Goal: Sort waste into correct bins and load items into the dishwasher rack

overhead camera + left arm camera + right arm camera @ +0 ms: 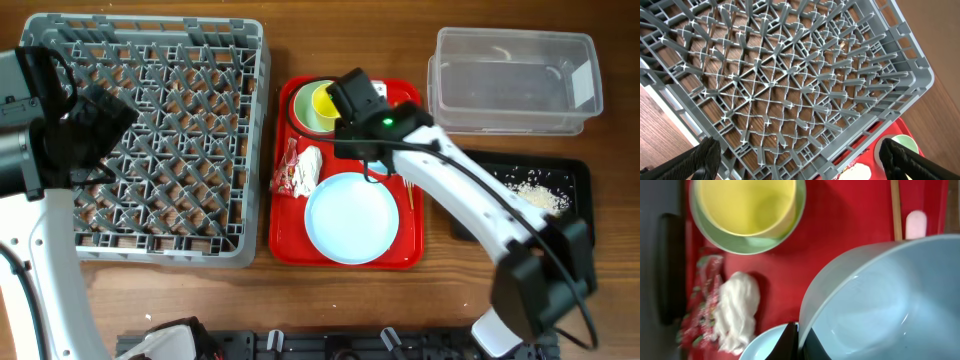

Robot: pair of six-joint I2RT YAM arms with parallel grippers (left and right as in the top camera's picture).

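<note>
My right gripper is shut on the rim of the small pale blue bowl and holds it tilted over the red serving tray; in the overhead view this gripper hides the bowl. The yellow cup sits inside the pale green bowl. The red-and-white wrapper and white tissue lie left of the round plate. Chopsticks lie at the tray's right. My left gripper is open and empty above the grey dishwasher rack.
The clear tub stands at the back right. In front of it the black tray holds the rice scraps. The rack fills the left side of the table, close against the red tray.
</note>
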